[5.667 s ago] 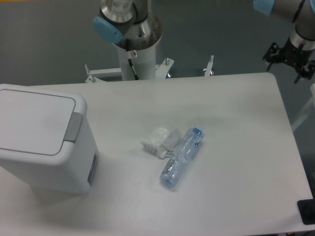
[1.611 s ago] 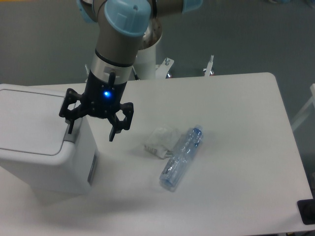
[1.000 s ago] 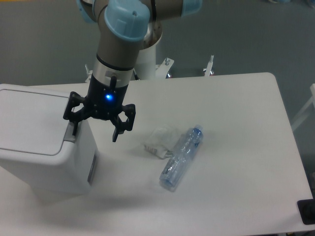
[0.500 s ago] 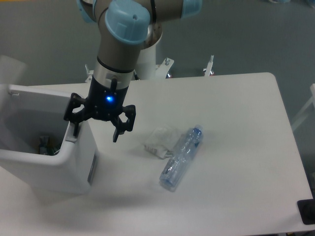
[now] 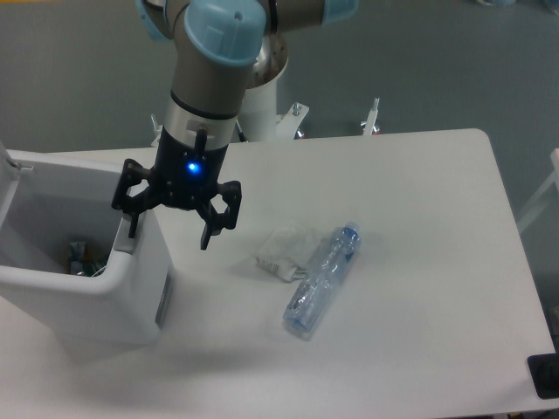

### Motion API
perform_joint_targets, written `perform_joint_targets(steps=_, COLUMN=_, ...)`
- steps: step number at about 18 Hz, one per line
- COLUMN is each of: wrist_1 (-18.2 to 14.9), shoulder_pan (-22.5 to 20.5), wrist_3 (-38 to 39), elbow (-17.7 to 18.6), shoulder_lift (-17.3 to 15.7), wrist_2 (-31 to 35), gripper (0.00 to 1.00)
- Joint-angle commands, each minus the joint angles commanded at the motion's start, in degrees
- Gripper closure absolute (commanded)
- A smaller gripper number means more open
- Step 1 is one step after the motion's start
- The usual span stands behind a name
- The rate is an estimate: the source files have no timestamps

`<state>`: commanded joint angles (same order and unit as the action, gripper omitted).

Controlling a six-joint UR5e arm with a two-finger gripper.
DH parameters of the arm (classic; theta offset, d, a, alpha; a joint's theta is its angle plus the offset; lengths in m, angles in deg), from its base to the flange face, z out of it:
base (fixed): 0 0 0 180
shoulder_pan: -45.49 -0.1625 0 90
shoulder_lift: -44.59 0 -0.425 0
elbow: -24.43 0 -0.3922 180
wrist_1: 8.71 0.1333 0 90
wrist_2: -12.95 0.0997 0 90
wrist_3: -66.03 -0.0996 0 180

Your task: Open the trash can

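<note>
We see the gripper pointing down over the right-hand edge of the trash can, its two black fingers spread wide apart and holding nothing. One finger sits at the bin's right rim, where the push tab is; we cannot tell whether it touches. The other finger hangs in the air to the right of the bin, above the table. A blue light glows on the black gripper body, below the arm's silver wrist and pale blue joint cap.

The trash can stands at the left edge of the white table, partly cut off by the picture's left side. It is a large white boxy bin, and its top is open: we look down into a pale interior with some small dark and coloured scraps at the bottom.

To the right of the bin, near the table's middle, a crumpled white wad lies touching a clear plastic bottle with a blue cap, which rests on its side.
</note>
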<state>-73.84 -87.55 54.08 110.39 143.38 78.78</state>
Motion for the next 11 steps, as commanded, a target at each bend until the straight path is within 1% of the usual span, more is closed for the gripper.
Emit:
perform_joint_targets(steps=1, wrist_1=0.0, shoulder_pan=-1.76, wrist_3=-1.84, elbow=0.0, shoulder_lift=0.0, wrist_2=0.87, gripper=0.0)
perform_joint_targets(steps=4, wrist_1=0.0, shoulder_pan=-6.77, wrist_3=-9.74, elbow=0.44, shoulder_lift=0.17, wrist_2=6.4, gripper=0.0)
perform_joint_targets(steps=6, wrist_1=-0.09, shoulder_pan=-9.5, wrist_3=-15.71, elbow=0.79, shoulder_lift=1.22, wrist_2=9.3, gripper=0.0)
perform_joint_targets(steps=8, wrist_1=0.09, shoulder_pan=-12.57, wrist_3=-21.25, elbow=1.23, shoulder_lift=2.89, wrist_2=15.0, gripper=0.0)
perform_joint_targets(steps=9, wrist_1=0.09, shoulder_pan=-13.89, wrist_3=-24.58, elbow=1.32, shoulder_lift=3.33, wrist_2=16.34, gripper=0.0)
perform_joint_targets(steps=11, wrist_1=0.0, shoulder_pan=-17.22, wrist_3=-31.44, elbow=1.32, shoulder_lift=4.65, wrist_2=16.52, gripper=0.0)
